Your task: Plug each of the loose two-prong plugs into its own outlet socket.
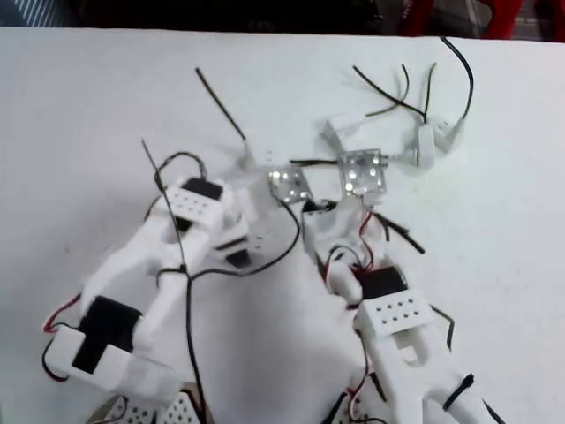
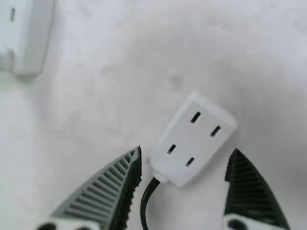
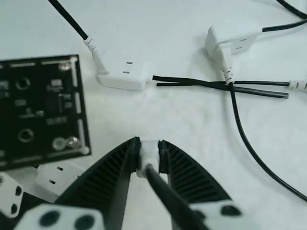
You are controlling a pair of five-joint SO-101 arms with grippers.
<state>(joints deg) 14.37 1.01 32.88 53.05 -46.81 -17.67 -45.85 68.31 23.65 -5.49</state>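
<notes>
My left gripper (image 2: 184, 184) is open, its grey fingers on either side of a white socket block (image 2: 192, 139) with two pairs of slots and a black cord; the fingers do not touch it. My right gripper (image 3: 148, 153) is shut on a small white plug (image 3: 148, 152) whose black cord runs back between the fingers. Beyond it lies a white double socket (image 3: 122, 76) with a plug in one outlet and two slots free, also seen from above (image 1: 247, 161). Another white plug (image 3: 223, 43) farther off is plugged into a socket block. A further white plug (image 1: 433, 146) with a cord rests at the back right.
The other arm's black camera board (image 3: 41, 105) stands close beside my right gripper. Black cords (image 3: 225, 84) cross the white table (image 1: 494, 230) just ahead of it. A white block (image 2: 24, 33) sits at the edge of the left wrist view. Both arms crowd the table's middle.
</notes>
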